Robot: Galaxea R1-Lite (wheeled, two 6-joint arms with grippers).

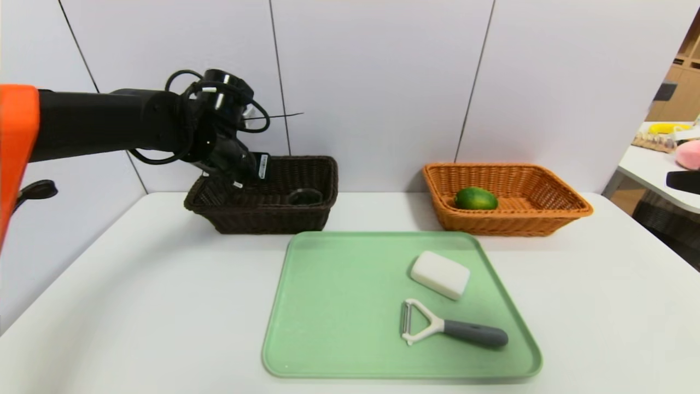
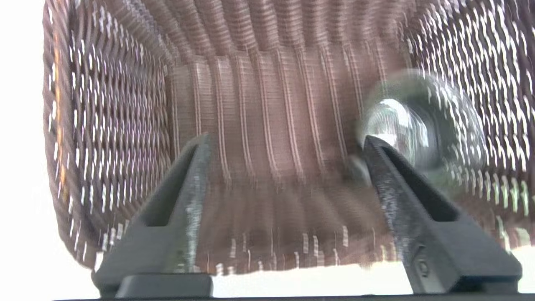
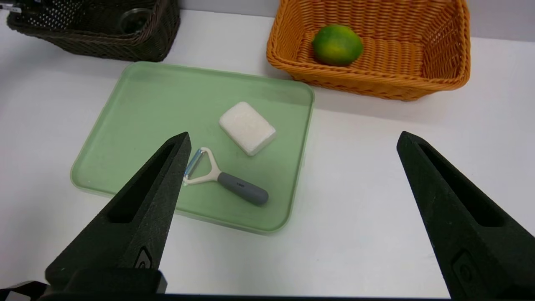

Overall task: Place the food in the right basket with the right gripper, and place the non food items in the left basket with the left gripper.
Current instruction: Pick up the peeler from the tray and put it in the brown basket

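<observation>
My left gripper (image 1: 221, 180) (image 2: 287, 138) hangs open inside the dark brown left basket (image 1: 322, 164) (image 2: 104, 146), with nothing between its fingers. The glass cup (image 1: 304, 197) (image 2: 418, 121) lies in that basket's right end, just past one fingertip. The green fruit (image 1: 476, 198) (image 3: 337, 44) rests in the orange right basket (image 1: 569, 205) (image 3: 376, 83). On the green tray (image 1: 339, 306) (image 3: 138, 117) lie the white block (image 1: 440, 274) (image 3: 247, 127) and the peeler (image 1: 448, 325) (image 3: 225, 179). My right gripper (image 3: 293, 136) stands open and empty above the table, near the tray's front right corner.
Both baskets stand against the white wall at the back of the white table (image 1: 136, 284). A second table (image 1: 656, 169) with loose items stands off to the right. Bare tabletop lies either side of the tray.
</observation>
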